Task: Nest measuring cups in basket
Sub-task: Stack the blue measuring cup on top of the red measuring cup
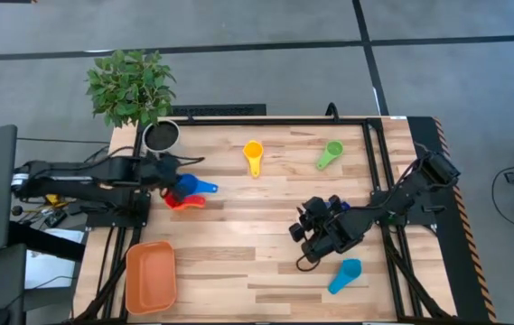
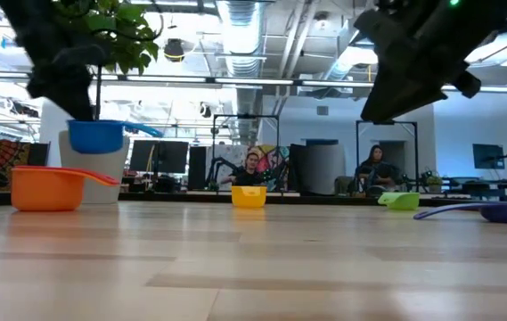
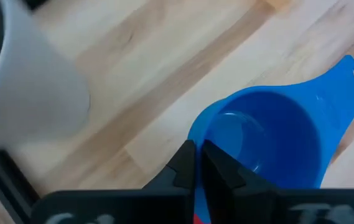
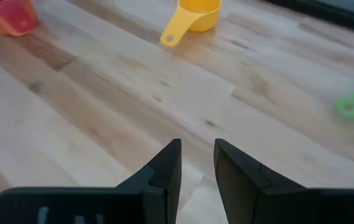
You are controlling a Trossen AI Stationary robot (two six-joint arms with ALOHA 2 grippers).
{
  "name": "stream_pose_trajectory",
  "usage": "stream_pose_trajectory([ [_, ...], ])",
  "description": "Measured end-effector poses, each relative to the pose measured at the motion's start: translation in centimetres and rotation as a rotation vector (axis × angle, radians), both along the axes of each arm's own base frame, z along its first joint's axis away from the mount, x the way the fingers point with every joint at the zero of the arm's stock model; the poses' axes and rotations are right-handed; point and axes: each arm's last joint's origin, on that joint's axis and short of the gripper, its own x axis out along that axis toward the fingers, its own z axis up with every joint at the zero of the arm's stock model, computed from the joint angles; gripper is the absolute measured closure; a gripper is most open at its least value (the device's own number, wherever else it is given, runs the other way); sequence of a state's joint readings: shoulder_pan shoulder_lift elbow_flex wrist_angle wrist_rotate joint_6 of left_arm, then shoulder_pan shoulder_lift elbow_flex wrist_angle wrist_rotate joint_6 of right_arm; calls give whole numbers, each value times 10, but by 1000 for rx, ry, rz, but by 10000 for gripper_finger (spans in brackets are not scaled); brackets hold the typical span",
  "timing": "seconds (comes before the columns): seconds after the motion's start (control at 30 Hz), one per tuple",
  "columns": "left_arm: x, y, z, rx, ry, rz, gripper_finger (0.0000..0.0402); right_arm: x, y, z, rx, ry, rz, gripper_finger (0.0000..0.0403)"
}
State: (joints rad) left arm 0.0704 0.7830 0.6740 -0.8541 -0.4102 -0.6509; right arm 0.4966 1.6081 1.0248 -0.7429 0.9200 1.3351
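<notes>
Wooden tabletop point(image 1: 238, 262) carries the basket point(image 1: 151, 276) at its near left corner, well short of the pot point(image 1: 160, 135). Left gripper point(image 3: 196, 163) pinches the blue cup point(image 3: 270, 140) rim beside the pot; lower it into the red cup, keeping that grip, before releasing it there. Right gripper point(image 4: 196, 163) waits slightly parted and empty, far right of the pot.

1. Floor point(image 1: 266, 27): grey, crossed by dark seam lines.
2. Table point(image 1: 266, 244): pale wood planks, black frame.
3. Ceiling point(image 2: 253, 27): exposed ducts, bright strip lights.
4. Far room: monitors point(image 2: 489, 156), two seated persons point(image 2: 251, 169).
5. Potted plant point(image 1: 130, 86): leafy, at the table's corner.
</notes>
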Motion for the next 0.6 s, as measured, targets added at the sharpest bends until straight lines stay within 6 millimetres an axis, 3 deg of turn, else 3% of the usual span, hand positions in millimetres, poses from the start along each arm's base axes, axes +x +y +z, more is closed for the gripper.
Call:
stream_pose_trajectory([
  [0.23,-24,-2,-15,-62,-12,73,400,6,-9,0,-6,42,19,284],
  [0.47,-28,-4,-40,-138,55,83,400,9,-15,0,-19,60,12,284],
  [0.6,-30,-5,-42,-157,71,82,400,9,-18,0,-21,65,6,284],
])
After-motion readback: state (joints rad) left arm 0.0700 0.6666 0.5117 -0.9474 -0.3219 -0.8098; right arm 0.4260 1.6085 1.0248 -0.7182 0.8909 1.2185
